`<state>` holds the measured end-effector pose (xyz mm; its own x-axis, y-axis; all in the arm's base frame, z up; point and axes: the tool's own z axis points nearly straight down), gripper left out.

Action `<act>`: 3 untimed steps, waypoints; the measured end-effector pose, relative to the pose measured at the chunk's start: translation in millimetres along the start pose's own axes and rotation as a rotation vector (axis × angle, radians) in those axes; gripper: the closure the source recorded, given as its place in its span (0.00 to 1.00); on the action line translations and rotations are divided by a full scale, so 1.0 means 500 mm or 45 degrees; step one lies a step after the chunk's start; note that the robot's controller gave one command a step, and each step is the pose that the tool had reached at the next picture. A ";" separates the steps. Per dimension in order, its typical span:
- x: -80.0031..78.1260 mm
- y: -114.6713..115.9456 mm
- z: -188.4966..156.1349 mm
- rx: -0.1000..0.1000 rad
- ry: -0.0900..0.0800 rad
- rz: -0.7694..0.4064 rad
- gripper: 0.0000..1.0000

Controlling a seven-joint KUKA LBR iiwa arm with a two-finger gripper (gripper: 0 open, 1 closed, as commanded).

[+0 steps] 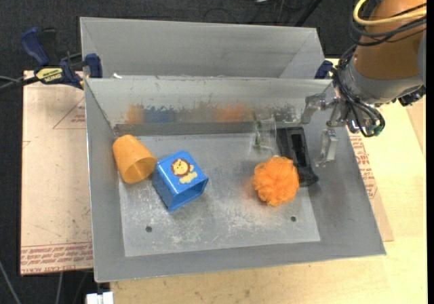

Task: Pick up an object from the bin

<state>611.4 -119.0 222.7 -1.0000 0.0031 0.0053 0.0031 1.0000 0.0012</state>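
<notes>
Scuffed metal bin point(203, 231) — frizzy orange puff point(276, 181).

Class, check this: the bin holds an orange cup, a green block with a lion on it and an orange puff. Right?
No. The camera view shows the block with the lion is blue, not green. The bin does hold an orange cup and an orange puff.

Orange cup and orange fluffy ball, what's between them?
In the camera view, a blue cube with a lion picture lies between them, beside the orange cup; onward to the fluffy ball, bare bin floor.
</notes>
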 end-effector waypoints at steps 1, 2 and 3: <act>-0.003 0.001 -0.010 0.002 -0.010 -0.003 0.00; 0.038 0.025 0.055 0.002 -0.012 -0.081 0.00; 0.044 0.042 0.140 0.002 -0.012 -0.259 0.00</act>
<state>589.3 -98.1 152.8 -0.9801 -0.1986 -0.0040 -0.1986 0.9801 -0.0004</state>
